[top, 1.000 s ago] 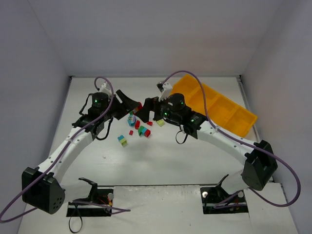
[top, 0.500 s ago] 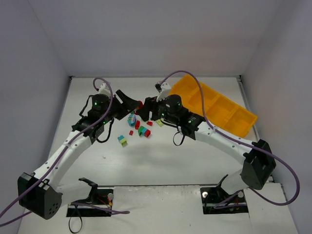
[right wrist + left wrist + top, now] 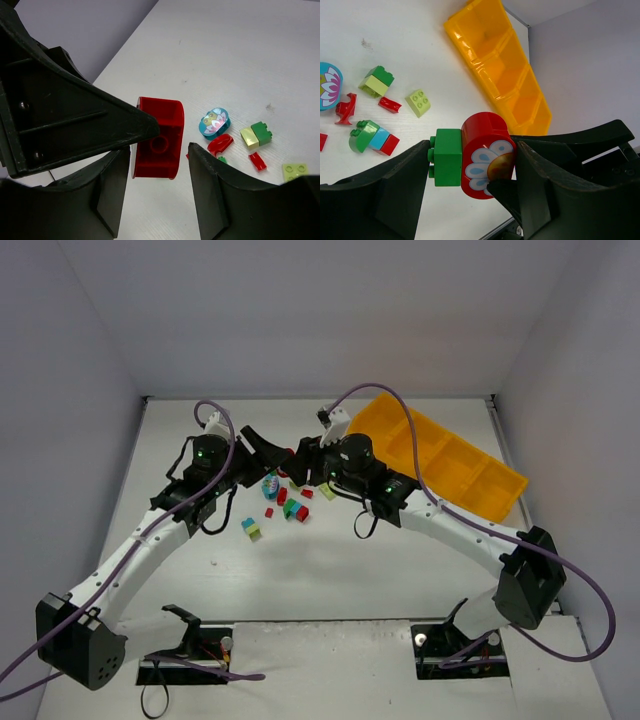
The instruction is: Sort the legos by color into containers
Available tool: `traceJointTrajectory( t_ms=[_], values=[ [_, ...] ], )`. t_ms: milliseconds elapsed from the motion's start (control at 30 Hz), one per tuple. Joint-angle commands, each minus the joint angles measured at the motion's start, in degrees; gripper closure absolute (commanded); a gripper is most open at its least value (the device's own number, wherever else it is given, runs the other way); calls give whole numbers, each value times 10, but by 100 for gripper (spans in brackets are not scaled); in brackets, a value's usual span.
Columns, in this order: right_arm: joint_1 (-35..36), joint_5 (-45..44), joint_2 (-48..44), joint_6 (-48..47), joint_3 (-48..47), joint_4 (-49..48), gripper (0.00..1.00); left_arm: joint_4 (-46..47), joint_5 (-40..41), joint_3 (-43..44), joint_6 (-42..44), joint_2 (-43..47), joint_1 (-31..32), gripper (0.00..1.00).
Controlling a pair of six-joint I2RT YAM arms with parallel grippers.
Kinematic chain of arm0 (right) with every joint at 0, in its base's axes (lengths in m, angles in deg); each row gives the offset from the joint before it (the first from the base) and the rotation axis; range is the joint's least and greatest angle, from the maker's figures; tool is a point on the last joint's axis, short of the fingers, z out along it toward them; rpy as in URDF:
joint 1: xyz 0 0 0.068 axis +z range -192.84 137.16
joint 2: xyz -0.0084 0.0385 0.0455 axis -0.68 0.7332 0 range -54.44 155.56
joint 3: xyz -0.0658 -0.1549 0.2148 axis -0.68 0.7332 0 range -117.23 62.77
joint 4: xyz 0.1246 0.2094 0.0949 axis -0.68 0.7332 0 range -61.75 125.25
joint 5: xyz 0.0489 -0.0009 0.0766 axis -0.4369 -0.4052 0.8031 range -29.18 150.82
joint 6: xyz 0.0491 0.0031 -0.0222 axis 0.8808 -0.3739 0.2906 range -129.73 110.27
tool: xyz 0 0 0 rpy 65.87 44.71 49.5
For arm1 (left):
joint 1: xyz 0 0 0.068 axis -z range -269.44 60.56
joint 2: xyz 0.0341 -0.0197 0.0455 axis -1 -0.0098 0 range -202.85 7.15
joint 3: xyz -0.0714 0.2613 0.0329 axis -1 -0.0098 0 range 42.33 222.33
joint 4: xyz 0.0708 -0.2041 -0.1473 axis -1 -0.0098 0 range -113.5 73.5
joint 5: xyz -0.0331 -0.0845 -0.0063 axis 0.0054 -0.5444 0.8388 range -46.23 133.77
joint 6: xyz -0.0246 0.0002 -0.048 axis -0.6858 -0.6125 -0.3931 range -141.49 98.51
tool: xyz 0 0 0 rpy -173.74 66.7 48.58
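My left gripper (image 3: 472, 160) hovers above the table, shut on a green lego (image 3: 446, 157) joined to a red round-ended lego (image 3: 482, 150) with a flower print. My right gripper (image 3: 159, 165) faces it and straddles the same red lego (image 3: 159, 145). One of its fingers lies against the brick, while a narrow gap shows at the other. From above, the two grippers (image 3: 290, 457) meet at the table's middle back. The orange-yellow containers (image 3: 450, 455) lie to the right, and the compartments that show hold nothing.
Loose legos lie on the table below the grippers: a teal oval piece (image 3: 214, 122), red bits (image 3: 220, 143), a pale-and-green pair (image 3: 255, 135), a pale yellow-green plate (image 3: 418, 102) and a green-blue-red cluster (image 3: 370, 138). Grey walls enclose the table.
My right gripper has moved slightly left to the left gripper, and its jaws have narrowed around the red lego. The left gripper keeps its hold.
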Motion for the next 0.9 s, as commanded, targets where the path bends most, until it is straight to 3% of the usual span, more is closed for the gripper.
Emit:
traceJointTrajectory(
  t_ms=[0, 133, 400, 600, 700, 767, 867],
  values=[
    [3, 3, -11, -7, -22, -63, 54, 32, 2, 34, -1, 5, 4, 52],
    [3, 20, -4, 0, -20, -70, 54, 33, 2, 33, 1, 3, 5, 53],
    [3, 23, 4, 1, -22, -73, 46, 41, 1, 34, 5, 5, 5, 53],
    [3, 15, 6, -1, -21, -76, 49, 42, -4, 34, 5, 5, 5, 53],
    [3, 15, 7, -1, -21, -78, 53, 43, -9, 31, 5, 4, 5, 53],
    [3, 16, 9, -1, -21, -79, 62, 42, -12, 29, 6, 5, 5, 53],
    [3, 11, 7, -2, -16, -84, 84, 41, -13, 25, 10, 9, 5, 52]
  ],
)
